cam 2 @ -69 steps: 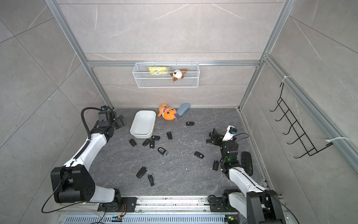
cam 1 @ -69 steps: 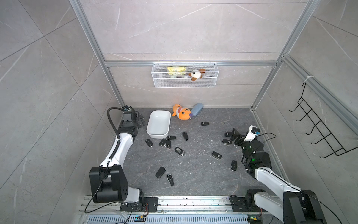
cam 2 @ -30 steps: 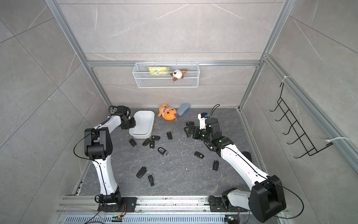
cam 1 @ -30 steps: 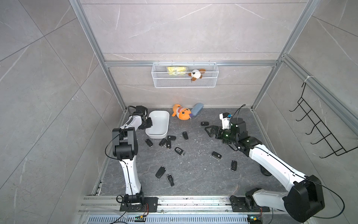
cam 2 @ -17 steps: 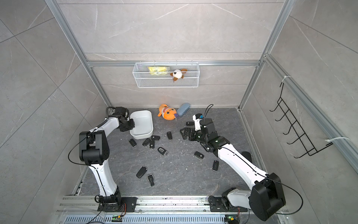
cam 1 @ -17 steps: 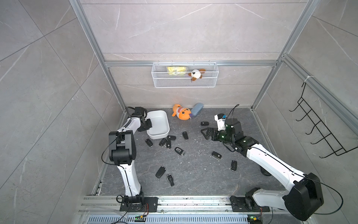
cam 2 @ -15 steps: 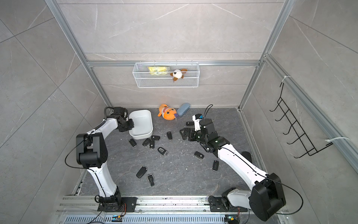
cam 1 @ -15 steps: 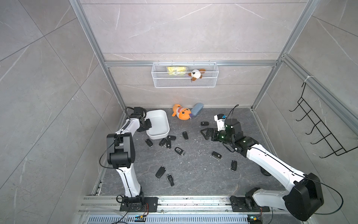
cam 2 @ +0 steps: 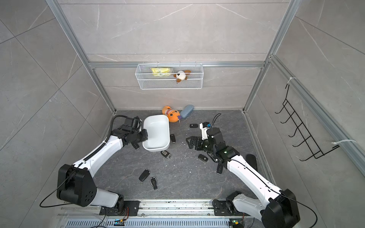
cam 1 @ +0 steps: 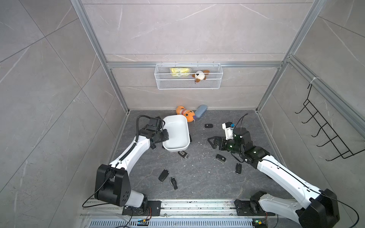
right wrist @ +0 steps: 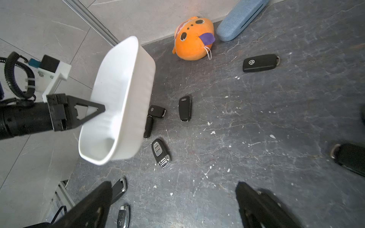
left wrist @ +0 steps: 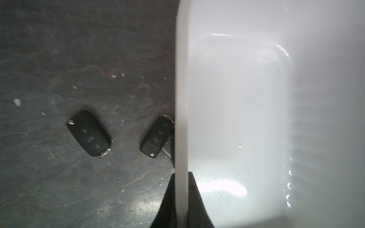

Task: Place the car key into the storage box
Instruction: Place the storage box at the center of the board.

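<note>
1. Here the left gripper (right wrist: 102,109) is pinched tight on the long-side rim of the storage box (right wrist: 138,94). The left wrist view shows one finger inside the wall and one outside.
2. The storage box is held tilted near the back left corner of the tabletop (cam 1: 197,173). In the right wrist view it looks lifted clear of the surface.
3. Black car keys (cam 1: 163,175) lie scattered over the tabletop, and those in view are outside the box.
4. An Audi key (right wrist: 161,153) lies just beside the box's front end. Another key is partly hidden under the wall that faces the right arm.
5. A VW key (right wrist: 259,63) lies toward the back edge, near an orange plush toy (right wrist: 194,37) and a blue-grey case (right wrist: 240,19), both of which rest at that edge.
6. The right gripper (cam 1: 211,142) has its fingers spread wide with nothing between them. It hovers well above the middle of the tabletop, pointed toward the box and well apart from it.
</note>
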